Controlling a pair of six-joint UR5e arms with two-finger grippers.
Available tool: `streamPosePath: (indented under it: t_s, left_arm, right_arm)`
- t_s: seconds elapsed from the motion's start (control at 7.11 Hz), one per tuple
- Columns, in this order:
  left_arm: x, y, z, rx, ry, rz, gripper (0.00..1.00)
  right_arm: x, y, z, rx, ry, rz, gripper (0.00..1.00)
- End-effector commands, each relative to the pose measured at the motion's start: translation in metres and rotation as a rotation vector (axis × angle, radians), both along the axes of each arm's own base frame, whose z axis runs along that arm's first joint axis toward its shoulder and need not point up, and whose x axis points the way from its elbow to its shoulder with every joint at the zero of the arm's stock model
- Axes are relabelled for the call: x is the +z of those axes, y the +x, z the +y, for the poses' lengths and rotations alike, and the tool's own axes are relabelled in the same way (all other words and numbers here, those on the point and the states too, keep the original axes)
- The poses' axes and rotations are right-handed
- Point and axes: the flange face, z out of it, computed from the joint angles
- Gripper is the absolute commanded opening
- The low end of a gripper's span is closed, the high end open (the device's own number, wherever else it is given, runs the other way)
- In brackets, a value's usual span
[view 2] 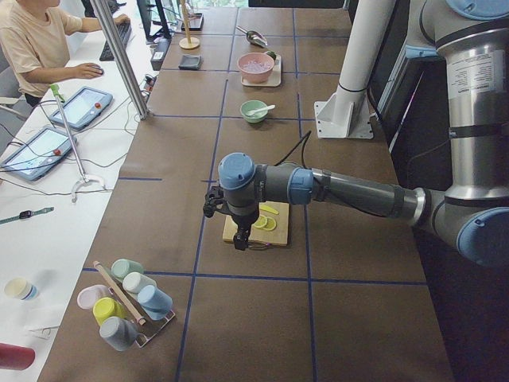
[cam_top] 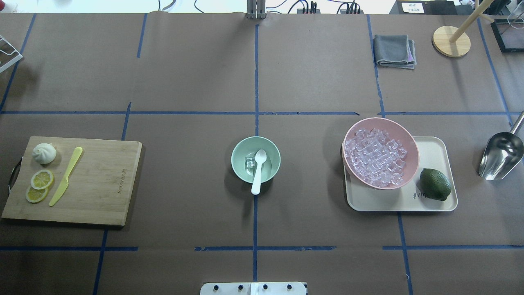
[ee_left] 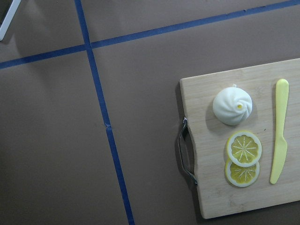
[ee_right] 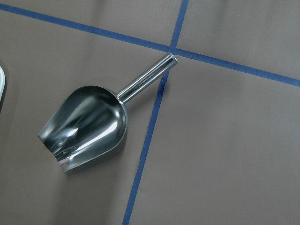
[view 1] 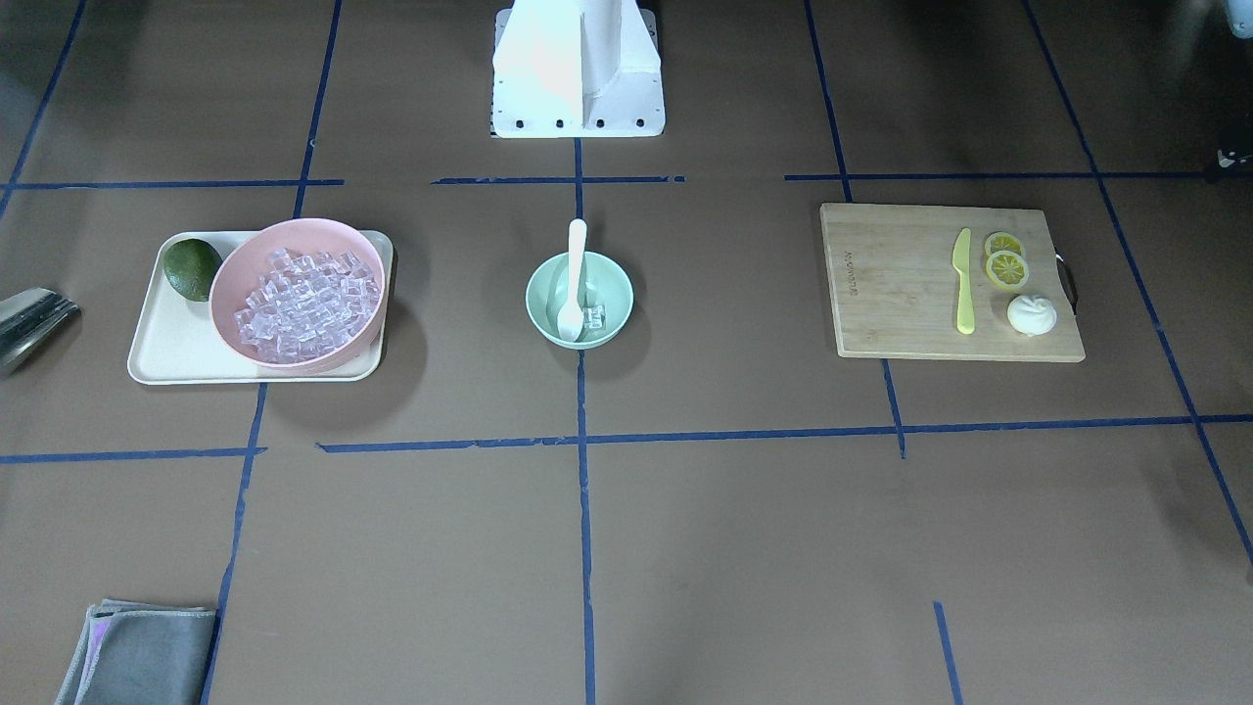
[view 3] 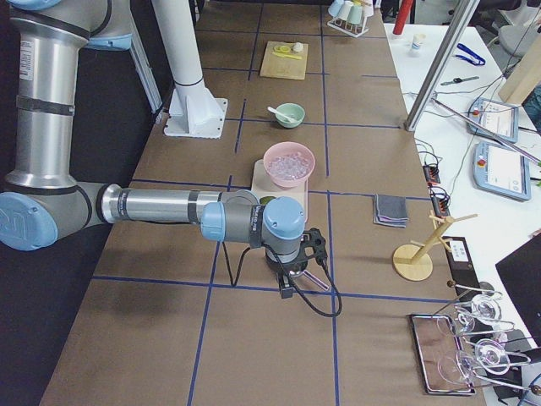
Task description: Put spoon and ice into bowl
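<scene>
Brown paper crossed with blue tape covered the tabletop. At centre frame in the overhead view sat the bowl (cam_top: pixel 236 164), holding the spoon (cam_top: pixel 258 169), its handle over the lower rim, beside the ice (cam_top: pixel 249 162). The jaws of the left arm (view 2: pixel 358 192) and right arm (view 3: pixel 161 205) stood apart.

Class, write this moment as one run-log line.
spoon: in mint-green bowl, handle over rim | ice: in bowl beside spoon | task: looks done

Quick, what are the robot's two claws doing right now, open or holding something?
Left gripper: open, holding nothing.
Right gripper: open too, holding nothing.
</scene>
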Motion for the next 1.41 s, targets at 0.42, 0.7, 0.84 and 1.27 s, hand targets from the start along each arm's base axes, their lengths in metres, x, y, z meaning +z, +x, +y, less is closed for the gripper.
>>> streamPosePath:
  t_s: [0.42,0.7,0.84,1.27]
  left_arm:
    - [0.005,-0.001,0.020,0.004,-0.007,0.000,1.00]
    - [0.005,-0.001,0.020,0.006,-0.007,-0.008,1.00]
    - [0.008,0.000,0.023,0.007,-0.013,-0.007,1.00]
    - [0.011,0.000,0.023,0.009,-0.019,-0.005,1.00]
  right_arm:
    - [-0.003,-0.001,-0.004,0.000,0.016,-0.004,1.00]
    - [0.007,-0.001,-0.004,0.004,-0.009,0.000,1.00]
    - [0.007,-0.002,-0.004,0.006,-0.013,-0.005,1.00]
    - [0.006,-0.002,-0.006,0.007,-0.011,-0.003,1.00]
